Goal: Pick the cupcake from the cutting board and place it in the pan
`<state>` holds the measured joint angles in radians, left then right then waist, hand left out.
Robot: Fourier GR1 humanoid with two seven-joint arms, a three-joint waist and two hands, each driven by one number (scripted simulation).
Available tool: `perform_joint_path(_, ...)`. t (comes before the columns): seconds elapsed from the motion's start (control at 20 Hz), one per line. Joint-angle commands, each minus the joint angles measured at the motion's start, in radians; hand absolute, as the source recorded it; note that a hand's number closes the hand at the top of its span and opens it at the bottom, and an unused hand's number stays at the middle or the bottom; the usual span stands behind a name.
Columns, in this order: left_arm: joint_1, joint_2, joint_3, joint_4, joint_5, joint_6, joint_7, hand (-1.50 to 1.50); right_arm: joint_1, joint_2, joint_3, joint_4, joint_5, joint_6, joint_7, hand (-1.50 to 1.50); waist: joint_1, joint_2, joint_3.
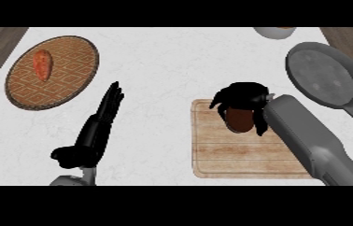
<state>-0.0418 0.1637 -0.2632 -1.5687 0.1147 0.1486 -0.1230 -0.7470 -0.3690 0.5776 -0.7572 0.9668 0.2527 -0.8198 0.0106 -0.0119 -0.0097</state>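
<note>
A brown cupcake (238,119) sits at the upper middle of the wooden cutting board (228,155). My right hand (241,95) comes in from the lower right and curls over the cupcake, fingers hanging on both sides of it and hiding its top. The grey pan (318,73) lies on the counter at the right, beyond the board. My left hand (103,115) rests open at the left, fingers straight and pointing up the counter, holding nothing.
A round woven mat (66,71) at the upper left carries an orange sweet potato (43,64). A pale bowl (274,31) shows partly at the top edge, right of centre. The white counter stretches between the mat and the board.
</note>
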Motion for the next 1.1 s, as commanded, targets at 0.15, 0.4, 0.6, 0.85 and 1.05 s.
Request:
perform_joint_path(0.15, 0.038, 0.023, 0.039, -0.018, 0.020, -0.053, -0.038, 0.00, 0.024, 0.047, -0.080, 0.101, 0.007, -0.139, -0.082, 1.50, 0.004, 0.016, 0.010)
perform_joint_path(0.4, 0.030, -0.006, 0.035, 0.014, -0.001, -0.023, -0.038, 0.00, 0.037, 0.052, -0.221, -0.012, -0.094, -0.127, 0.111, 1.50, -0.017, 0.008, 0.009)
perform_joint_path(0.6, 0.025, -0.004, 0.054, 0.008, -0.002, 0.006, -0.011, 0.00, 0.055, 0.034, -0.411, 0.061, -0.154, -0.193, 0.493, 1.50, -0.090, -0.013, 0.007)
perform_joint_path(0.85, 0.037, 0.001, 0.053, 0.009, 0.000, -0.002, -0.008, 0.00, 0.022, 0.072, -0.504, -0.021, -0.119, -0.415, 0.856, 1.50, -0.081, -0.017, 0.005)
perform_joint_path(1.05, 0.044, 0.004, 0.070, 0.014, 0.009, -0.007, -0.029, 0.00, 0.022, 0.122, -0.531, -0.208, -0.111, -0.499, 1.033, 1.50, -0.083, -0.019, 0.006)
